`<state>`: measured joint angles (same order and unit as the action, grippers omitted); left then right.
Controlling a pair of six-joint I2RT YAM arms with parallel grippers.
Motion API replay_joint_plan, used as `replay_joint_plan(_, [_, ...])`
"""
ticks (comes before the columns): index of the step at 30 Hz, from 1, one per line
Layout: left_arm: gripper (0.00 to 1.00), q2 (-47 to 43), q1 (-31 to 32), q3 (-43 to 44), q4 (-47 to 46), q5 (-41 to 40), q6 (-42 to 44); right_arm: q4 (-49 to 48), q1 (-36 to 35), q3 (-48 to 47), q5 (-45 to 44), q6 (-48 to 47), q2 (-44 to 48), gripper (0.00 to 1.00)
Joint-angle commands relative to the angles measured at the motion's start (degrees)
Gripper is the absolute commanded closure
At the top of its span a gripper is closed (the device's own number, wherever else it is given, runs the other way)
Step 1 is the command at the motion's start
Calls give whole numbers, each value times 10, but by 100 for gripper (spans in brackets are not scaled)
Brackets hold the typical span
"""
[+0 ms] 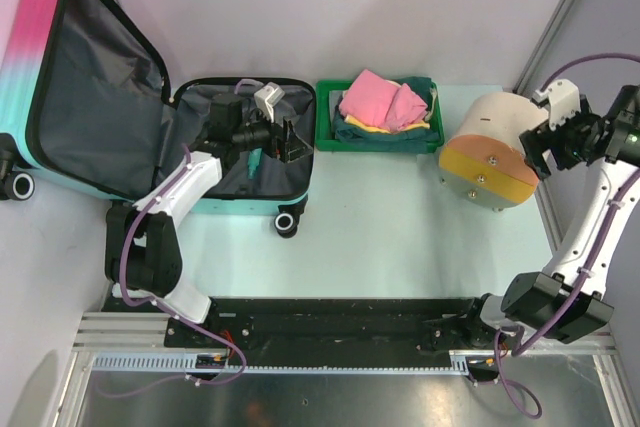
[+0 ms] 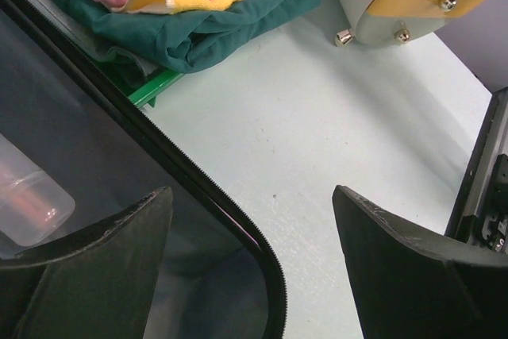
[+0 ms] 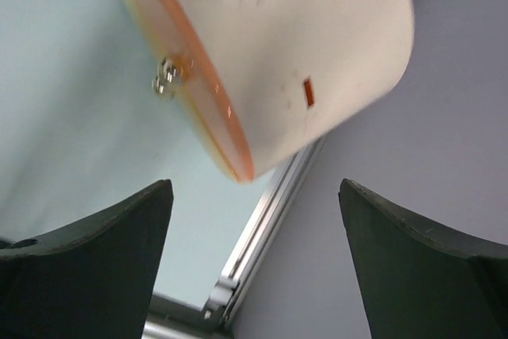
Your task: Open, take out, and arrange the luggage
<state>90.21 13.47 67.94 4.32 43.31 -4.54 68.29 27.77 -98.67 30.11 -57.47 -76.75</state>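
We've got the luggage [image 1: 90, 87] lying open on the table [image 1: 380, 217] just beside the green tray [image 1: 380, 147], and our left tool [image 2: 250, 196], spread wide and empty, straddles its tray-side zipper rim [image 2: 198, 180], so dropping here could snag a finger on that edge and shove the case into the tray.

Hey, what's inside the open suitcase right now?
A clear plastic container lies on the suitcase's dark grey lining. The left gripper hangs over that half in the top view, hiding much of its floor.
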Motion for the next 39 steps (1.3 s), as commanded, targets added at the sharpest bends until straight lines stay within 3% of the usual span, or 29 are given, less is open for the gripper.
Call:
replay_joint_plan(1, [14,-2,2,17,-21,26,8,139,40,29,-1,-98,4,11])
replay_joint_plan(4, [13,6,2,21,-23,27,4,90,42,88,-39,-90,-2,14])
replay_joint_plan(10, [13,4,2,30,-24,21,4,2,-31,115,-87,-52,-49,20])
replay_joint_plan(20, [14,-8,1,18,-26,10,8,20,-126,109,-45,-33,-52,23])
replay_joint_plan(27, [13,-14,1,3,-24,14,7,129,-119,101,35,-166,41,29])
replay_joint_plan(30, [14,-10,1,8,-24,19,4,71,-202,148,36,-153,87,29])
replay_joint_plan(34, [14,-7,2,18,-24,22,4,-37,-356,235,-73,-145,97,30])
replay_joint_plan(35, [14,-7,2,23,-24,23,3,-76,-412,255,-101,-171,90,31])
replay_joint_plan(39, [14,-10,2,28,-24,21,5,-205,-478,361,-231,-279,81,33])
